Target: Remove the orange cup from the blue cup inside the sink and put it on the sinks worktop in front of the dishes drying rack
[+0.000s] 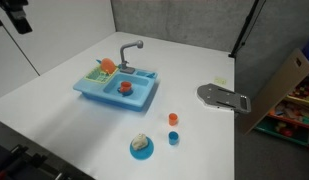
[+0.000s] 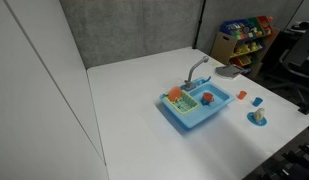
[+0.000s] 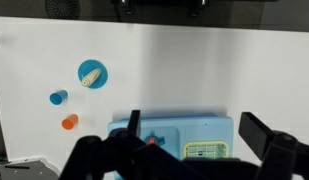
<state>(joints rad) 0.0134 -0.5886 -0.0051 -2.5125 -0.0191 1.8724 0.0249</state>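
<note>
Table (image 1: 184, 75) took up most of every view, white and wide. On it, centre-left in an exterior view, sat the sink (image 1: 142, 98); low in the middle of the wrist view it lay right between my fingers. My gripper (image 3: 176, 146) hung high above it, jaws spread wide, nothing in them. The dishes drying rack (image 1: 97, 72) stood at the unit's upper-left corner, with the sinks worktop (image 1: 91, 86) a flat strip just below it in frame.

And there it was: the orange cup (image 1: 124, 86), in the basin just right of the rack, a red dot at this range! The blue cup beneath it blended into the basin, and I could not pick it out. The orange cup looked upright, axis vertical, mouth up as far as I could judge. It was round, so no side was favoured.

To do this well, I reckoned: come straight down over it, straddle the rim, pinch only orange, and lift plumb so the blue one stayed put.
</note>
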